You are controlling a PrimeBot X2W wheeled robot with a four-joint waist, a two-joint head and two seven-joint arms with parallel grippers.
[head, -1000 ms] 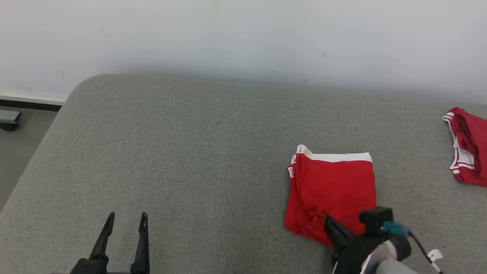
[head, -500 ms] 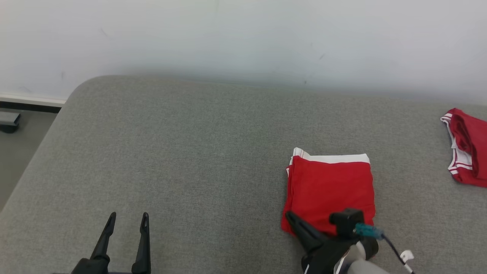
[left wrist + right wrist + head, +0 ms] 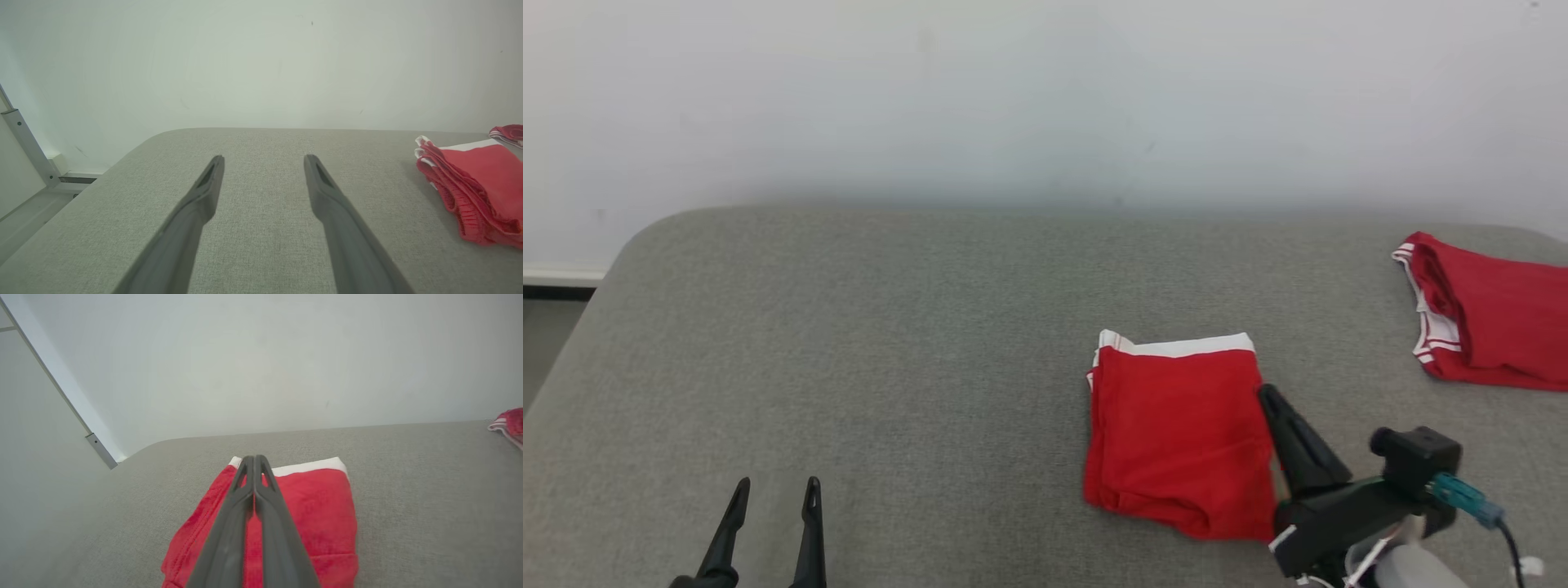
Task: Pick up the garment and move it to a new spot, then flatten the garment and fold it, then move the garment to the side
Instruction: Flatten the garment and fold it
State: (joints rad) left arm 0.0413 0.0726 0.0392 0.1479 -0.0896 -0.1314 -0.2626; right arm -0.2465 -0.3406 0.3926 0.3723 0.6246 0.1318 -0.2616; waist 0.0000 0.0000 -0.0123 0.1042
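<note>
- The folded red cloth garment (image 3: 1176, 437) with a white waistband lies flat on the grey fabric-covered worktop (image 3: 890, 343), right of centre.
- Right gripper (image 3: 1270, 400): jaws pressed together, holding nothing, slanting over the garment's right edge; I cannot tell if they touch it.
- Left gripper (image 3: 774, 494): jaws wide and empty, above bare worktop, well apart from the garment.
- 1 more red-and-white garment (image 3: 1486, 314) lies folded at the far right.

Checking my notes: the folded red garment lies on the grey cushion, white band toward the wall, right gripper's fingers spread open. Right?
Not quite: the right gripper is shut, fingers pressed together, as the right wrist view shows. The rest stands.
</note>
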